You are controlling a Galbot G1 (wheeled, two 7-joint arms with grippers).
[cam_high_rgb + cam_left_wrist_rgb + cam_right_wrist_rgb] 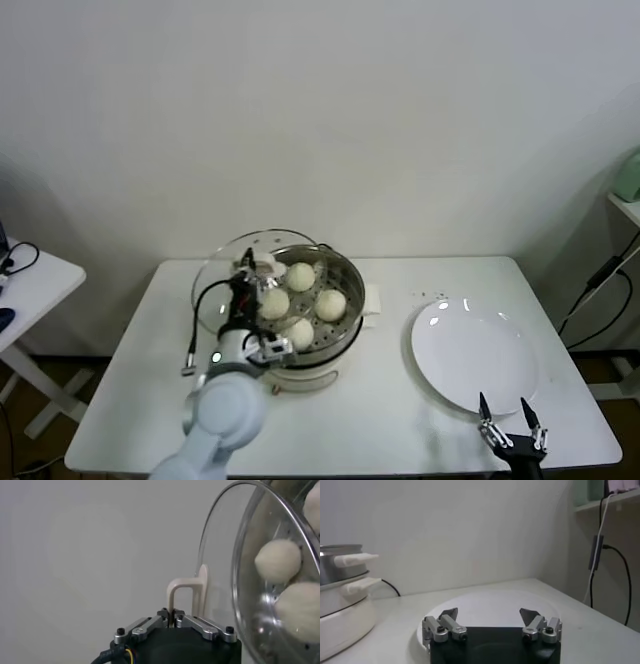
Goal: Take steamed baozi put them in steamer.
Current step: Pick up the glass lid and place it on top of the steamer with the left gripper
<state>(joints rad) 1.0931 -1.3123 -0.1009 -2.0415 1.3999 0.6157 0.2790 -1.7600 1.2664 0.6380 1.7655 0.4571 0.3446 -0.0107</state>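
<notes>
My left jaws are shut tight on the cream handle of the glass lid, which I hold tilted in the air over the steamer's left side, left of centre in the head view. In that view the lid hangs over the steamer's left rim, and my left gripper sits just at that rim. Four steamed baozi lie inside the steamer on the perforated tray; through the lid, two of them show at the right edge of the left wrist view. The steamer stands on the white worktop. My right jaws stand wide apart and hold nothing, low at the bottom right of the head view, hovering at the near edge of the white plate. In the right wrist view the plate lies just beyond those jaws, with the steamer at the far left.
</notes>
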